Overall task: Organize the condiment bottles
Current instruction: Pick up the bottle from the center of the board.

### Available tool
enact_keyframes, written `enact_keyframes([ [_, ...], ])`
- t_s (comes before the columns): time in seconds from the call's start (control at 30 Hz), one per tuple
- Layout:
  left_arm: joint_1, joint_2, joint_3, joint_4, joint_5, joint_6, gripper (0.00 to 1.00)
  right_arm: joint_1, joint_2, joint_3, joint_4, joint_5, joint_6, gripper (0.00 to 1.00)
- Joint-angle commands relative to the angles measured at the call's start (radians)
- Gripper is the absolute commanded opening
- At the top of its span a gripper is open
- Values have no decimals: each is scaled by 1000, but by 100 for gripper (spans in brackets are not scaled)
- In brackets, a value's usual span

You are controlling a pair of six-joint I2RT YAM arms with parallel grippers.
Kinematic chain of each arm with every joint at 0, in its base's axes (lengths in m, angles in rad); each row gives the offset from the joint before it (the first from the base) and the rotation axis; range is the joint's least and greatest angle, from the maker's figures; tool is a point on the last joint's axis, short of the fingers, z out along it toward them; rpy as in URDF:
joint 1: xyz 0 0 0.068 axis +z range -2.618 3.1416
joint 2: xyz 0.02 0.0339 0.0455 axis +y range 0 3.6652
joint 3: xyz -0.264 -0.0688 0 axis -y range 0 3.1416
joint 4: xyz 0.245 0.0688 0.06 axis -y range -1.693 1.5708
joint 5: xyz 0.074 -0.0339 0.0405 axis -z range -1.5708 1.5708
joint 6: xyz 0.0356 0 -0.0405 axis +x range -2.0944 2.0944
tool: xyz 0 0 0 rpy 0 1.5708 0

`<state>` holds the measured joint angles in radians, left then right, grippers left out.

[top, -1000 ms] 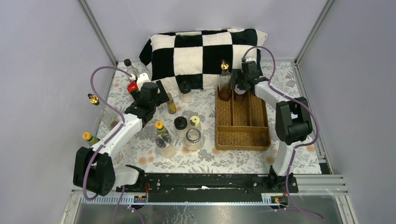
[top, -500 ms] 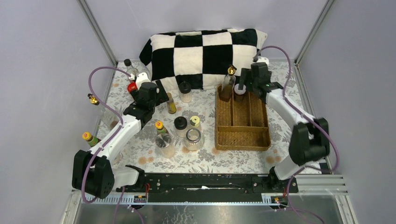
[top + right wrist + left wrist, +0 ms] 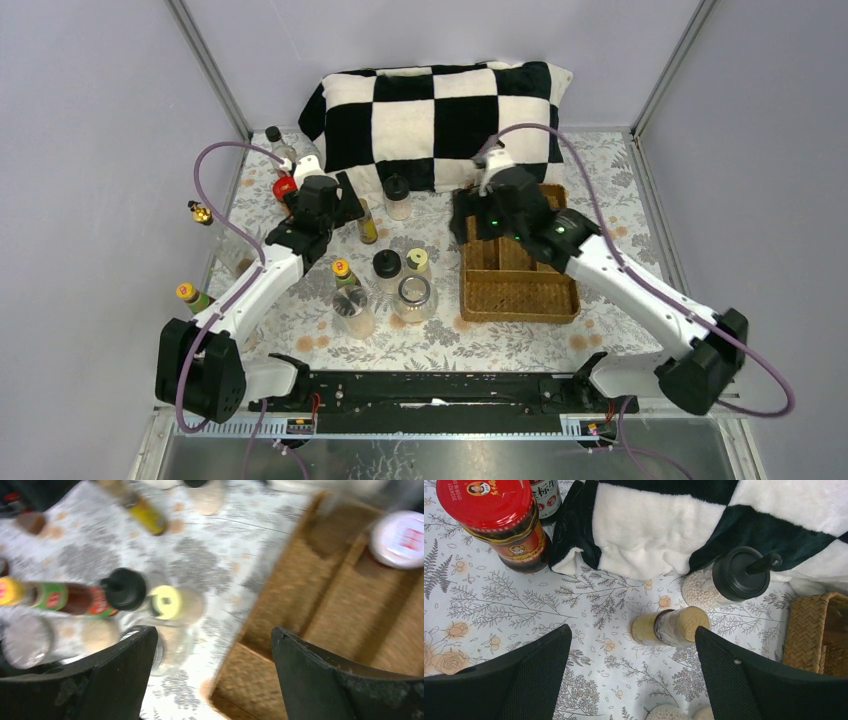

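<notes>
My left gripper [image 3: 634, 680] is open and empty above the cloth, and a small yellow-capped bottle [image 3: 669, 626] stands just ahead of its right finger. A red-capped jar [image 3: 489, 510] and a black-capped jar of white grains [image 3: 729, 577] stand farther off. In the top view the left gripper [image 3: 348, 203] hovers beside that yellow bottle [image 3: 368, 225]. My right gripper [image 3: 215, 675] is open and empty over the left rim of the wicker tray [image 3: 320, 605], next to a clear jar [image 3: 172, 647]. A white-capped jar [image 3: 400, 537] sits in the tray. The right wrist view is blurred.
A checkered cushion [image 3: 440, 110] lies at the back. Several bottles and jars cluster between the arms [image 3: 400, 280], with more along the left wall [image 3: 200, 212]. The right arm [image 3: 600, 265] lies across the tray [image 3: 520, 295] and hides its far end.
The right arm has swung from the tray's far end toward its left rim, jaws open. The gold-topped bottle beside it is now hidden under the arm. The left arm has barely moved.
</notes>
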<state>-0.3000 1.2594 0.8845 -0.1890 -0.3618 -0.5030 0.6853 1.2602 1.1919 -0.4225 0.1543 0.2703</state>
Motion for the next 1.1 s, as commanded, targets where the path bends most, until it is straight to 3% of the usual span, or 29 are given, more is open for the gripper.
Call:
enact_keyframes([
  [0.0, 8, -46, 9, -2, -3, -6, 96, 102, 150, 138, 43, -152, -50, 91],
  [0.4, 7, -96, 0, -36, 6, -8, 97, 115, 594, 260, 566, -124, -204, 98],
  [0.73, 8, -123, -1, -39, 27, 8, 97, 99, 846, 494, 623, 20, -256, 98],
  [1.07, 8, -127, 2, -29, 28, 14, 97, 37, 1019, 710, 506, 27, -189, 97],
])
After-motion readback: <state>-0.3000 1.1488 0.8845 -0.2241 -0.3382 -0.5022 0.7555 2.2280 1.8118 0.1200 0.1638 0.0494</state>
